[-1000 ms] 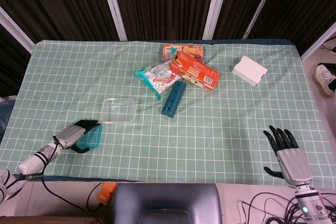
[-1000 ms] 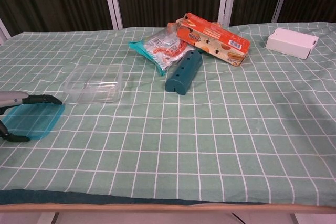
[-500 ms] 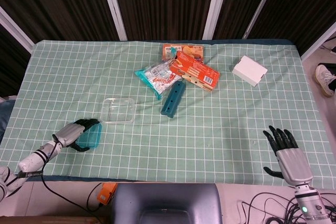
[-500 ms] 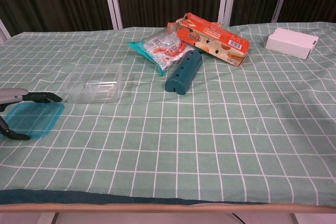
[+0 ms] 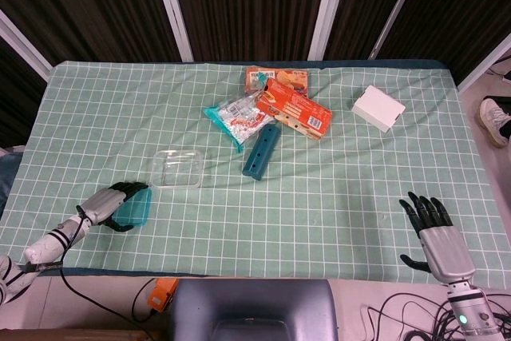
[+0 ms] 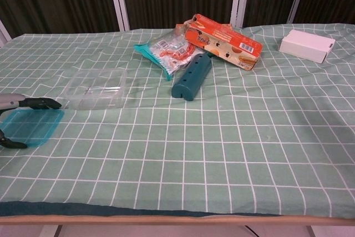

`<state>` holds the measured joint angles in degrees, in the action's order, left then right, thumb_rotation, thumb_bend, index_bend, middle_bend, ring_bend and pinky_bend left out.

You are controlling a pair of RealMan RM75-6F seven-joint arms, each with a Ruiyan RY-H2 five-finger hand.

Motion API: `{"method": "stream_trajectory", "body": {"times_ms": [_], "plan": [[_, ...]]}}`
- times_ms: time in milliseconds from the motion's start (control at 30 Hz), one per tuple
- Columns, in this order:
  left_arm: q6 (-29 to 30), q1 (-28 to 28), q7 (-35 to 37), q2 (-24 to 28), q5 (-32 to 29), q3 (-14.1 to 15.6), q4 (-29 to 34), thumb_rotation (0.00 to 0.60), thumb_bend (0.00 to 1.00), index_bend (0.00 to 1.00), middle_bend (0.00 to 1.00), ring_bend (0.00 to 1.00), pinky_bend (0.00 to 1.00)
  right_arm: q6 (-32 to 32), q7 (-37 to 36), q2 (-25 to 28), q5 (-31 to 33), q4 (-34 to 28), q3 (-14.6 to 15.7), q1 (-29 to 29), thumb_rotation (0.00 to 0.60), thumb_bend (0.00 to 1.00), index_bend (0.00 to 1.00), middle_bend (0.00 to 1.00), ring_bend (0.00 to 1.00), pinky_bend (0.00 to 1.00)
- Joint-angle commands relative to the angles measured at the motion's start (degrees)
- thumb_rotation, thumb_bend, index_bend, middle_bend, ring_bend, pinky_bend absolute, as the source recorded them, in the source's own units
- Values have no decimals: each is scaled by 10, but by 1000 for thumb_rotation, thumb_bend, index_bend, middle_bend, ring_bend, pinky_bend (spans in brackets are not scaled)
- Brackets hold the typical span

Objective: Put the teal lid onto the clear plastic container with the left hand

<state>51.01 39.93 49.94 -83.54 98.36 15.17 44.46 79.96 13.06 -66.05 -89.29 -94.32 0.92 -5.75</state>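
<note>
The teal lid (image 5: 137, 208) (image 6: 31, 127) lies flat on the checked cloth near the front left edge. My left hand (image 5: 110, 202) (image 6: 22, 104) reaches over it from the left: fingers on its far edge, thumb at its near edge, gripping it. The clear plastic container (image 5: 177, 168) (image 6: 94, 88) stands open just beyond and to the right of the lid, apart from the hand. My right hand (image 5: 433, 231) hovers at the front right edge of the table, fingers spread, holding nothing; the chest view does not show it.
Further back and to the right of the container are a dark teal holed tube (image 5: 259, 152) (image 6: 192, 76), a snack bag (image 5: 235, 117), an orange box (image 5: 293, 107) and a second orange pack (image 5: 275, 77). A white box (image 5: 378, 107) sits at the back right.
My left hand and the lid have slid a little to the left. The cloth and the objects on it shifted slightly left too. The right hand has not moved.
</note>
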Motion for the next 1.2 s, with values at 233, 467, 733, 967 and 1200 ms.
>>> {"method": "stream_trajectory", "body": {"times_ms": [233, 467, 733, 967, 1200], "plan": [[24, -5, -10, 17, -2, -6, 22, 600, 251, 0, 183, 602, 628, 1, 0, 0, -1, 0, 0, 0, 600, 159, 0, 0, 0, 0], [66, 1, -82, 97, -20, -38, 138, 600, 257, 0, 201, 615, 638, 1, -10, 5, -7, -1, 3, 0, 600, 159, 0, 0, 0, 0], [50, 10, -216, 203, -94, -95, 322, 600, 269, 0, 233, 631, 652, 3, -35, 17, -19, -1, 9, 0, 600, 159, 0, 0, 0, 0], [-18, 40, -309, 250, -185, -146, 444, 600, 276, 0, 246, 637, 659, 1, -59, 28, -34, 0, 15, -3, 600, 159, 0, 0, 0, 0], [-124, 104, -395, 220, -323, -197, 468, 600, 275, 0, 261, 644, 665, -3, -81, 36, -39, 2, 18, -6, 600, 159, 0, 0, 0, 0]]}}
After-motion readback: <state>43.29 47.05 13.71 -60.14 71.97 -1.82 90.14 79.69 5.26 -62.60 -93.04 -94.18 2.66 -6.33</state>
